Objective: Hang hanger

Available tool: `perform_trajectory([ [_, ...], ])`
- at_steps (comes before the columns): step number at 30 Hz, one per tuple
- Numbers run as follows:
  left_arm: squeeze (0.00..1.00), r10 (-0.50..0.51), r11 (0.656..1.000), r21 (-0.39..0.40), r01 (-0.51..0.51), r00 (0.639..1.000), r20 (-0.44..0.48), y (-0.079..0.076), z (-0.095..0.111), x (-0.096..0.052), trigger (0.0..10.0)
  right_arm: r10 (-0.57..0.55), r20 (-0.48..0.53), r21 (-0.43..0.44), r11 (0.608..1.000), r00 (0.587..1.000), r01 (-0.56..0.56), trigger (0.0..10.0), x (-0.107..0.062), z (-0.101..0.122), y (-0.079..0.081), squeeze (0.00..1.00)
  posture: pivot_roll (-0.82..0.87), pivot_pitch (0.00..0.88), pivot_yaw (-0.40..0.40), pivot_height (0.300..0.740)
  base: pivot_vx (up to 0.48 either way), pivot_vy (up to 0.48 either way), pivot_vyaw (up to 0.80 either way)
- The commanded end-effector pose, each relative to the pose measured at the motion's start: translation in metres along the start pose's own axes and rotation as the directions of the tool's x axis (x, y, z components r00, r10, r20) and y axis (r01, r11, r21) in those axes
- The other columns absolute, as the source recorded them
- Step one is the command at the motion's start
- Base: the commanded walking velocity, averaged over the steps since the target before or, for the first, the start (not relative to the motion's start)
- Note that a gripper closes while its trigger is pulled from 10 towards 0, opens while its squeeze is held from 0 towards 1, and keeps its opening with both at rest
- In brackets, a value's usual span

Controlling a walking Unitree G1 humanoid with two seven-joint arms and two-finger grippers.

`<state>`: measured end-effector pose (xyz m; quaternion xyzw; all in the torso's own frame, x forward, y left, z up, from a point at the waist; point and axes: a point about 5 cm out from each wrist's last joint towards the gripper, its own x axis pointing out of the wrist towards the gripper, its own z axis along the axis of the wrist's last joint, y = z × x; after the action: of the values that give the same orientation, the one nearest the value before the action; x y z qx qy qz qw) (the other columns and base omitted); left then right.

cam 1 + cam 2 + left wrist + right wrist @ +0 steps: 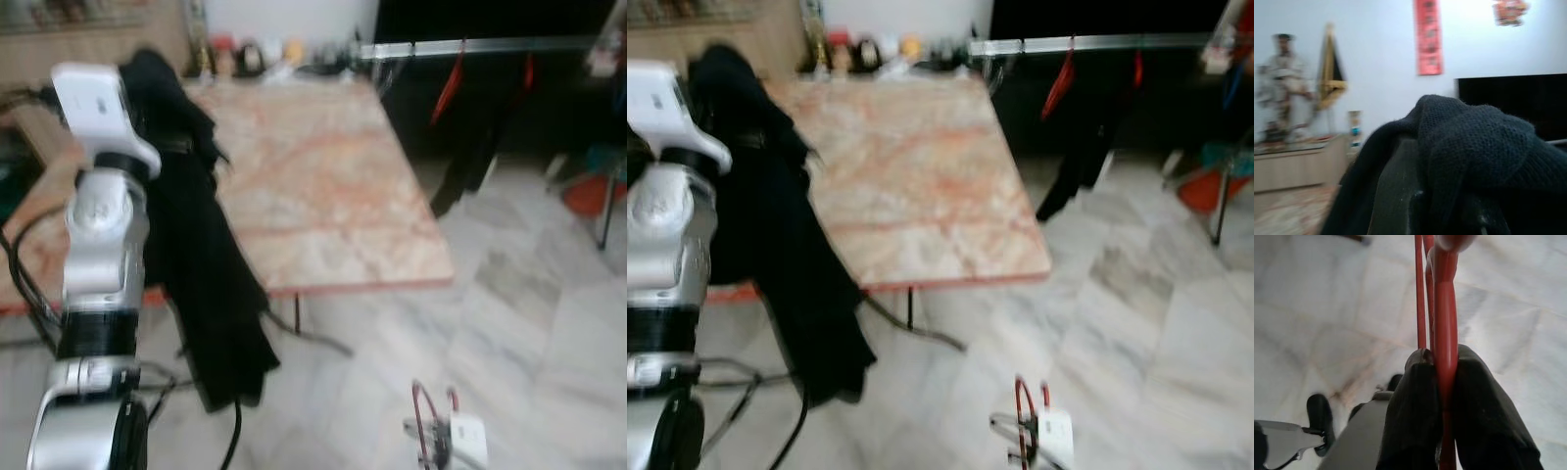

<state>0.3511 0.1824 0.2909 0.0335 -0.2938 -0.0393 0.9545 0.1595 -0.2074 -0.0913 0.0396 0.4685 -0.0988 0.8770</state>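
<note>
Silver and close, the left arm is rising along the left edge of the eye views, its white wrist block sitting in the upper left of the frame. A black garment is draping from that arm's upper end down past the table's front edge toward the floor. In the left wrist view the same garment is bunching over the left gripper, covering its fingers so that I cannot tell how far the jaws are parted or whether they are pinching the cloth. At the bottom right of the left eye view the right gripper is sitting low over the pale marble floor with a red hanger standing up from it. In the right wrist view both black fingers are pressing tight against the red hanger, one on each side, jaws closed on its wire. A pink marble table is filling the middle of the frame, with small jars blurring together along its far edge. In the upper right a metal rail is running across a dark opening, and more red hangers and a dark garment are hanging from it.
</note>
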Motion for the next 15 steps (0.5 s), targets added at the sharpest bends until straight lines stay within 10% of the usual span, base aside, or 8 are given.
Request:
perform_trajectory([
  [1,0.0,0.028,0.999,0.016,-0.029,0.997,0.067,0.01,0.017,0.006,10.0,0.012,0.007,0.015,1.0,1.0,-0.012,10.0,0.001,0.002,0.006,0.0,0.13,0.0,-0.011,0.74,0.394,0.0,0.0],
  [15,0.0,0.035,0.999,0.011,-0.035,0.999,0.005,0.009,0.002,-0.004,10.0,0.014,0.004,0.005,1.0,1.0,-0.014,10.0,0.001,0.002,0.005,0.0,0.14,0.0,-0.016,0.74,0.319,0.0,0.0],
])
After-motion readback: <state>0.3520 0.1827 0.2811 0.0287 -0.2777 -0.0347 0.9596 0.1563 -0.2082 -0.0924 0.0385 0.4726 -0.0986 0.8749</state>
